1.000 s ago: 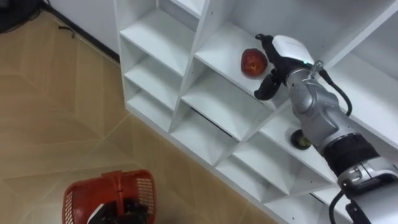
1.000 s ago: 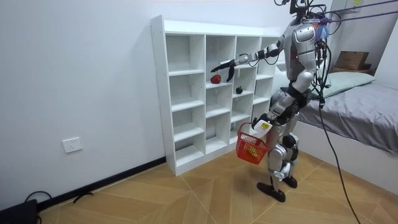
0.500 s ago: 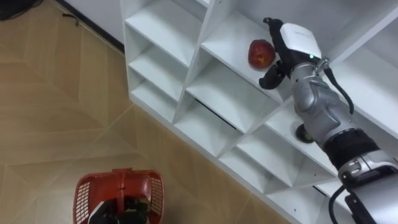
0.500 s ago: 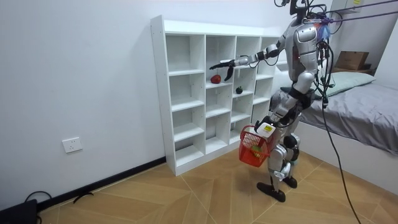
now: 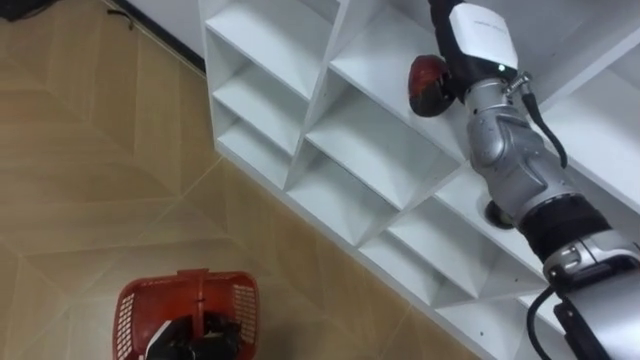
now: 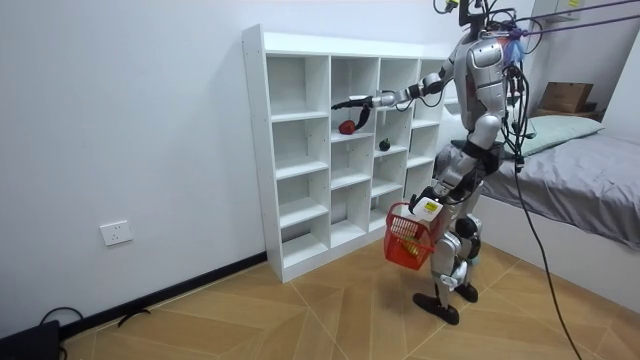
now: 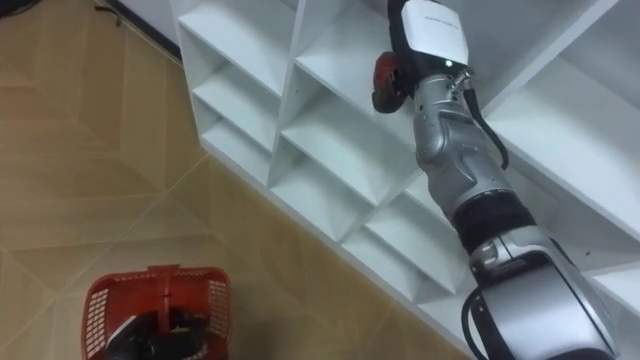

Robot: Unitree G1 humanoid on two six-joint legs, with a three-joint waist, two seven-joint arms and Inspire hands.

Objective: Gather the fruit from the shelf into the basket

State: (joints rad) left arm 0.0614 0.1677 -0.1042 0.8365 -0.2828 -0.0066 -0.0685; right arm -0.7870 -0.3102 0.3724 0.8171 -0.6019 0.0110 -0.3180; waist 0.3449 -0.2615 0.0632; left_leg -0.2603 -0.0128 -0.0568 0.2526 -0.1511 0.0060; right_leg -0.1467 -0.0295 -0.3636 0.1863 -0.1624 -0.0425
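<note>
The robot is positioned upright in front of the white closet, with a bed behind it.

1. Right hand: one second ago it was held beside the apple with the fingers spread. It has since been advanced into the compartment and is now placed over the apple, whose right side is covered by it. In the room view the fingers are seen stretched out above the fruit, apart and not clamped on it.
2. Apple: it is located on the same shelf as before, in the second column from the room view's left and the top row. It has not been lifted.
3. Dark fruit: it is seated in a compartment of the adjacent column, partly hidden by the forearm in the eye views.
4. Left hand: the fingers are clamped on the handle of the red basket, which is carried low above the wooden floor, as in the earlier pictures.

The shift of the shelves in the eye views is attributed to camera movement.
</note>
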